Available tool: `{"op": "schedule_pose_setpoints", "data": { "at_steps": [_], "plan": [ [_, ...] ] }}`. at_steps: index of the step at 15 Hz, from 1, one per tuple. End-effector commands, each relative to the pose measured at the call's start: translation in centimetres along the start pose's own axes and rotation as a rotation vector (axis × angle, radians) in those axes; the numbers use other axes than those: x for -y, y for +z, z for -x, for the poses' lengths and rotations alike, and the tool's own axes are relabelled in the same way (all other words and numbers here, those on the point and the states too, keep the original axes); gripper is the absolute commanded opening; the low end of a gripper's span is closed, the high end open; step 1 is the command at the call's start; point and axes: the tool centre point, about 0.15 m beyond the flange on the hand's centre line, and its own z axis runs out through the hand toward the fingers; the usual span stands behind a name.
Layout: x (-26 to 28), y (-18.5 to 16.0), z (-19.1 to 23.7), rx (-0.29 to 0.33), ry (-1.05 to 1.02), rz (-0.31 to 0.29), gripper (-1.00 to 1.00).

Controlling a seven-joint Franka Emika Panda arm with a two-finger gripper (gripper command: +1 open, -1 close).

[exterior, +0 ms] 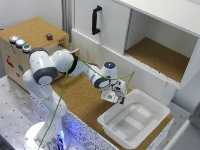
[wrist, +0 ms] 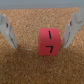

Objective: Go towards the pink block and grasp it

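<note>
Gripper (wrist: 40, 30) wide open, holding nothing, straddling the pink block (wrist: 50, 41); looks light, rigid, pinch its 2 flat sides.

The table (exterior: 75, 92) has a cork top. A white bin (exterior: 134, 120) sits on it toward the exterior view's right. In the wrist view a pink block (wrist: 50, 41) rests flat on the cork; beside the bin the exterior view does not show it.
</note>
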Motion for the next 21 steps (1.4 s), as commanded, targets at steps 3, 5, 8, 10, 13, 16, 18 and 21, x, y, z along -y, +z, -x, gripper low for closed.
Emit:
{"op": "schedule_pose_setpoints", "data": {
  "at_steps": [3,5,8,10,13,16,18,21],
  "plan": [
    [-0.9,1.7,-2.5,0.08,0.042,-0.034,-1.0],
    [-0.6,1.8,-2.7,0.076,0.041,-0.033,-1.0],
    [0.1,1.1,-2.7,0.07,0.048,-0.043,-1.0],
    [0.4,-0.1,-2.9,0.058,0.079,-0.054,-1.0],
    [0.9,-3.3,-3.6,0.008,0.116,-0.035,-1.0],
    [0.9,-6.7,-4.8,-0.051,0.125,-0.056,-1.0],
    [0.7,-7.9,-5.6,-0.083,0.124,-0.068,-1.0],
    [-0.5,-11.9,-7.7,-0.16,0.167,-0.07,-1.0]
  ]
}}
